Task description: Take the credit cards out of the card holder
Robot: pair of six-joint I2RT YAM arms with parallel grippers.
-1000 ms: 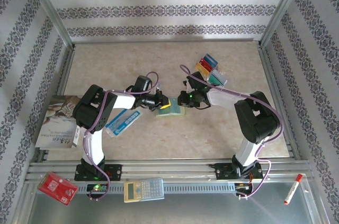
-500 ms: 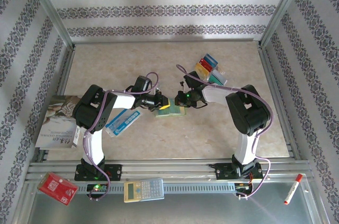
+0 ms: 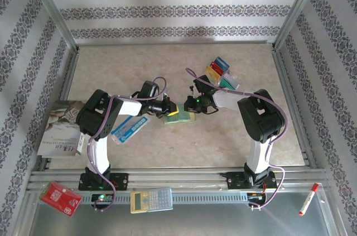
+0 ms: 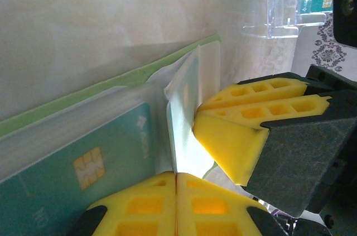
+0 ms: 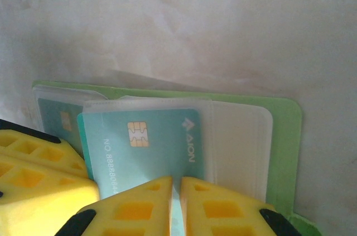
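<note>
One beige stone-patterned worktop (image 3: 167, 63) carries two arms that reach inward and meet near its middle. At its left edge lies one booklet (image 3: 58, 130), with one blue-and-white packet (image 3: 129, 128) just beside the left arm. On the metal rail in front lie one calculator (image 3: 152, 200), one red board (image 3: 60, 197) and one red-capped marker (image 3: 308, 198). The single lime-green card holder (image 3: 179, 118) lies open and flat between the two hands. The left hand (image 3: 167, 106) is clenched, its yellow fingers (image 4: 150, 205) pressed together on a raised clear sleeve (image 4: 181, 135). The right hand (image 3: 192, 105) is open to a thin slit on the near edge of the front teal card (image 5: 145, 141), which sits partly in its sleeve. A second teal card (image 5: 58, 119) shows in the sleeve behind it, so two cards are counted in the holder. Behind the right hand, four more cards (image 3: 220, 73), blue, yellow, red and teal, stand together in one clear rack (image 4: 290, 1).
</note>
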